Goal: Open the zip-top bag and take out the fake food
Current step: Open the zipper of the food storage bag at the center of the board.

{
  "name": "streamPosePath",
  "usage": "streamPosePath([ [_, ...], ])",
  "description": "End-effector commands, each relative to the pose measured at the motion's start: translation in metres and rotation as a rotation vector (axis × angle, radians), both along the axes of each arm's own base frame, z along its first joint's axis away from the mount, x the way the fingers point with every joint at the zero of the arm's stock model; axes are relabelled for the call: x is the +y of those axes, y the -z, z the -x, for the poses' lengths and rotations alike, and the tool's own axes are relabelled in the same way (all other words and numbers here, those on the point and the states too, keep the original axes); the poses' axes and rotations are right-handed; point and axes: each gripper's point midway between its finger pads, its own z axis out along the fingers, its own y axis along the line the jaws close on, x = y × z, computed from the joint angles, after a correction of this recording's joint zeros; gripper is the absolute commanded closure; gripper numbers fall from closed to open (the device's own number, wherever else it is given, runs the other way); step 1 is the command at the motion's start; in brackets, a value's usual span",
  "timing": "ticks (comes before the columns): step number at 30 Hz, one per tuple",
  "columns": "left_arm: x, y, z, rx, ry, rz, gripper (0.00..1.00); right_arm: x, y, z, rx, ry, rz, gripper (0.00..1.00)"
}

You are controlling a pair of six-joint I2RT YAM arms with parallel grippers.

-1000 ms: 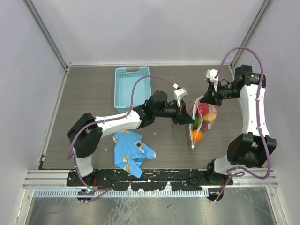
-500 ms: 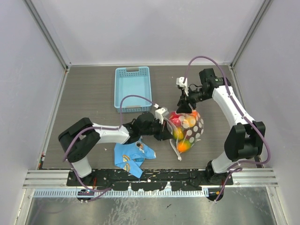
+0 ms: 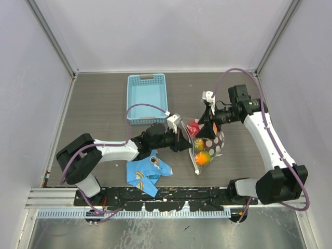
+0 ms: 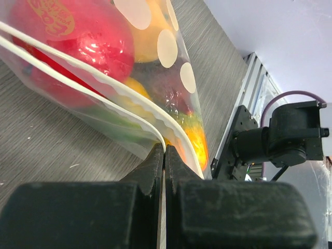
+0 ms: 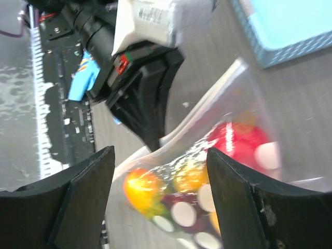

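The zip-top bag (image 3: 211,147), clear with white dots, lies on the table at centre right with its mouth parted. The fake food (image 3: 203,157) sits inside it: a red piece (image 4: 72,36), orange and yellow pieces (image 5: 140,189) and a dark purple one. My left gripper (image 3: 187,140) is shut on the bag's white zip strip (image 4: 129,98) from the left, pinching one lip at the fingertips (image 4: 164,150). Just above the bag's top, my right gripper (image 3: 206,126) stands open. Its fingers (image 5: 85,192) are spread wide above the bag (image 5: 218,150) without touching it.
A light blue slotted basket (image 3: 147,78) stands behind and to the left of the bag. A blue cartoon-print cloth (image 3: 145,171) lies crumpled near the front edge, under the left arm. The aluminium rail (image 3: 166,196) runs along the near edge.
My right gripper has opened and let go of the bag's top. The bag has come left and nearer with the left gripper, which stays shut on the zip strip.
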Motion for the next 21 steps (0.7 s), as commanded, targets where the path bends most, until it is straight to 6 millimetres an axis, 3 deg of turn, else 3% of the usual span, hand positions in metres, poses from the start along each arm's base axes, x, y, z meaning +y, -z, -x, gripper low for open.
streamPosePath([
  [1, -0.01, -0.033, -0.001, -0.043, 0.014, 0.118, 1.0, -0.001, 0.025, 0.014, 0.182, 0.137, -0.001, 0.24],
  [4, -0.013, -0.037, 0.0, -0.039, 0.027, 0.134, 1.0, -0.006, 0.039, 0.002, 0.191, 0.3, 0.02, 0.24],
  [10, -0.017, -0.036, 0.002, -0.025, 0.042, 0.141, 1.0, -0.005, 0.049, -0.007, 0.241, 0.401, 0.003, 0.26],
  [21, -0.019, -0.041, 0.003, -0.021, 0.05, 0.159, 1.0, 0.004, 0.056, -0.008, 0.249, 0.398, 0.035, 0.36],
])
